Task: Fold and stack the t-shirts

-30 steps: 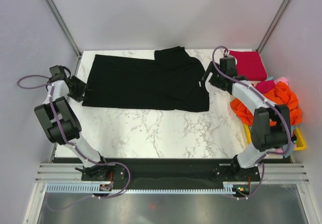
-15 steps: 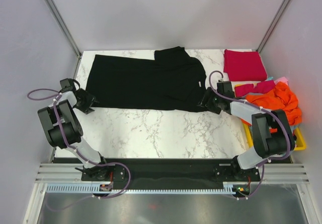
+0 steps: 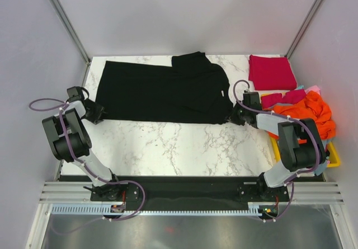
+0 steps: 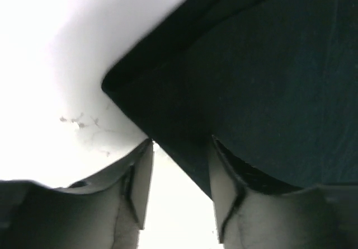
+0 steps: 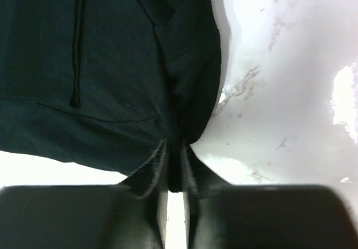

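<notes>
Gripping black t-shirt [image 3: 162, 92] near-right corner, right jaws; left jaws open astride near-left edge; bare table [image 3: 168, 145] nearer

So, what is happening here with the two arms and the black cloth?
The black t-shirt lies spread flat on the table. The right gripper pinches its near right corner; the left gripper is open at the near left corner, not yet closed. A folded red t-shirt lies at the far right.

Probably a robotics lab test cell: plain panel walls [image 3: 184, 14], metal frame posts [image 3: 65, 19], marble-pattern counter [image 3: 168, 142], aluminium mounting rail [image 3: 61, 192].
</notes>
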`<state>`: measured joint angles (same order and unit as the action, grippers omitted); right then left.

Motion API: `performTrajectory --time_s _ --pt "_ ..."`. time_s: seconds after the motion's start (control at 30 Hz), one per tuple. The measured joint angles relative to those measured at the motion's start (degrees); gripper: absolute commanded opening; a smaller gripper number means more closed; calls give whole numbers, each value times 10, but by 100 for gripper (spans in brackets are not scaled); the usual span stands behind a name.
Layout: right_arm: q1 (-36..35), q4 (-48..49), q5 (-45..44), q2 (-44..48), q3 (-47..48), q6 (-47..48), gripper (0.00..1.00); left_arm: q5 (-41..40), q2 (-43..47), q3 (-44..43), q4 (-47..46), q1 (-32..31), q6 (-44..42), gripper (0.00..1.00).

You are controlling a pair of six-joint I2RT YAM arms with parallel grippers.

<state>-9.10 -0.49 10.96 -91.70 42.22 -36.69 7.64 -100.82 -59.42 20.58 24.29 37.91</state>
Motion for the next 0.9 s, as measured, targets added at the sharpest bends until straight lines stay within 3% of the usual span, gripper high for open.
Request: performTrajectory --time_s 0.07,0.13,0.17,0.43,0.73,0.83,0.9 --pt "11 3 7 0 -2 3 11 -3 -6 -3 -3 0 5 31" --pt "25 6 11 0 -5 6 4 -2 -20 -12 -9 0 14 4" --pt "32 6 13 0 -6 6 1 0 -27 -16 -14 0 16 2" --pt "69 -12 13 35 -14 9 0 20 -5 19 -44 -7 19 2" --pt "79 -83 -35 155 -16 20 0 44 211 148 -9 -12 22 2" --pt "80 -101 -52 188 -27 20 8 51 273 179 7 -12 24 6" --pt "82 -115 -62 217 -46 17 34 52 312 197 24 -12 24 15"
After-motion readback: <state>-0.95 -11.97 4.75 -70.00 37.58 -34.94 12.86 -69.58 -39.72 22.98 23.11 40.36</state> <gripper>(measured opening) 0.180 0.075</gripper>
